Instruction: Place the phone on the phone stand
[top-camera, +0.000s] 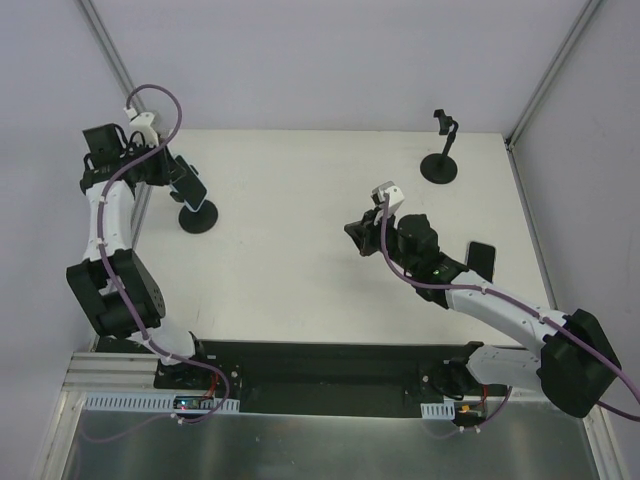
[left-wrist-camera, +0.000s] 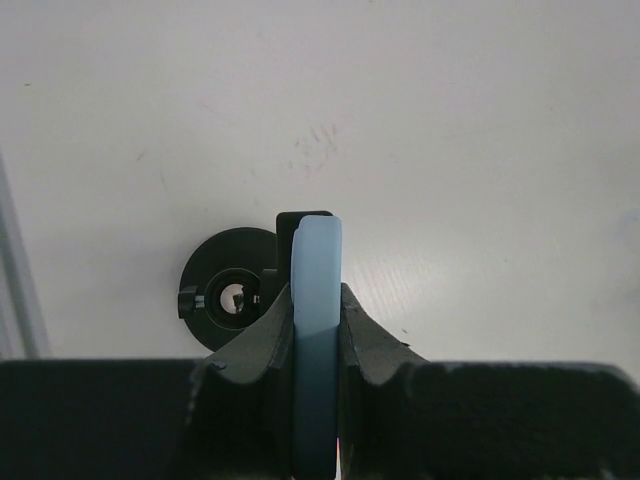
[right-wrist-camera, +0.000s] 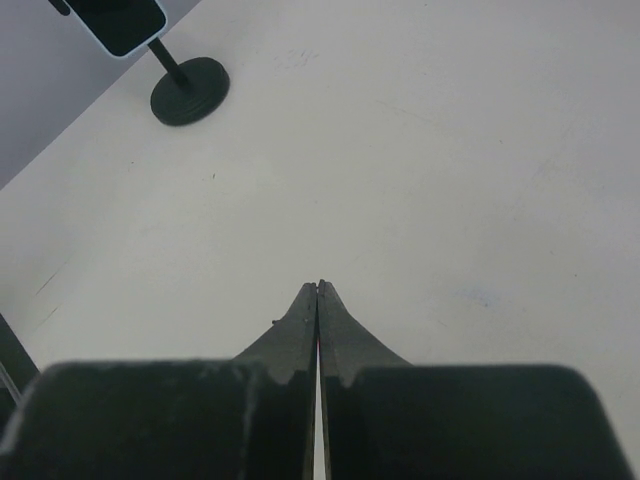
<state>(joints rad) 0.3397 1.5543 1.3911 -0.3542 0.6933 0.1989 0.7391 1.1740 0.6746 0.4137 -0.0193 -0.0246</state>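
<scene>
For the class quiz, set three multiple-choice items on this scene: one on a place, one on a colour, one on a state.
1. Where is the empty stand? A beside the left arm; B at the far right corner of the table; C between the arm bases.
2. What colour is the edge of the phone? A red; B light blue; C green.
3. How do the right jaws stand? A wide open; B shut on the phone; C shut on nothing.
Key: 1 B, it stands alone at far right in the top view; 2 B, the left wrist view shows pale blue; 3 C, the tips meet with nothing between.
</scene>
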